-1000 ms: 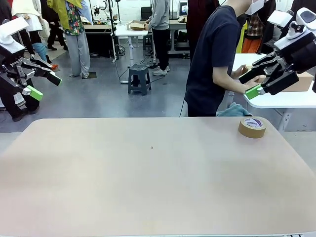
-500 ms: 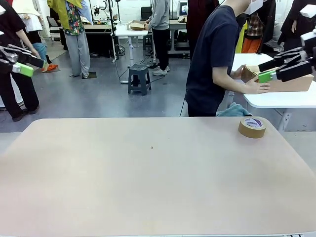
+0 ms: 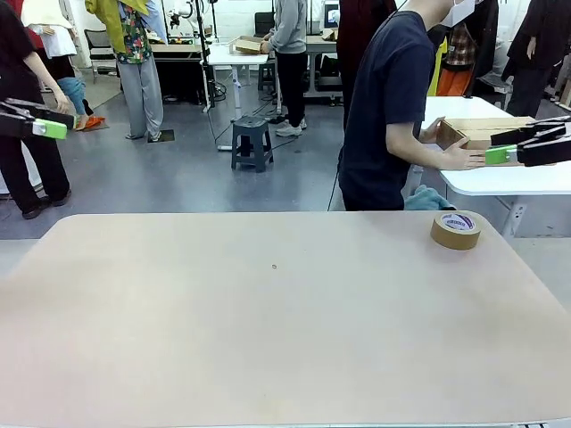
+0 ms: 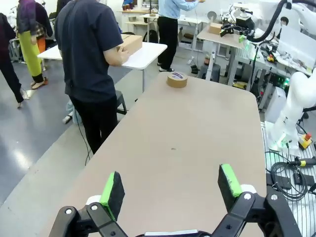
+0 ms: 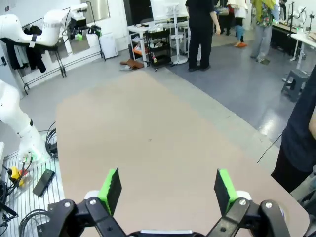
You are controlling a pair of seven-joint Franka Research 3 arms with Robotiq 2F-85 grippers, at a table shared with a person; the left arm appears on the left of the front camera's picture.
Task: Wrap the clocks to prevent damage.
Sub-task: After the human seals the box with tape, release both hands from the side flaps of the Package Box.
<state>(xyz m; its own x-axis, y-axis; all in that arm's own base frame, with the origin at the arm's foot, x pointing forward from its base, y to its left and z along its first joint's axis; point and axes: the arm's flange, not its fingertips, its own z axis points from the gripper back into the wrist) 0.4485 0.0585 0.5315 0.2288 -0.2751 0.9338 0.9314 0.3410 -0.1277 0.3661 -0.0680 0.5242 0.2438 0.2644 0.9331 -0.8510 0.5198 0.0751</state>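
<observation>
On the far right corner of the table (image 3: 268,339), as the front view has it, lies a roll of brown tape (image 3: 456,230), flat on its side and near the edge. Nothing else rests on the table surface that I can make out; I cannot see any clock in these views.

My left end effector (image 4: 170,190) hangs above the table's left end with its green pads (image 4: 113,188) well apart and nothing between them. My right end effector (image 5: 168,190) is likewise spread wide and holds nothing, raised over the right end of the table.

Across the table stands a person in a dark shirt (image 3: 388,107), turned toward a white side table (image 3: 517,178), with a hand (image 3: 464,159) resting against a cardboard box (image 3: 486,134) on it. From the left wrist view the tape sits far down the table, beyond the person.
</observation>
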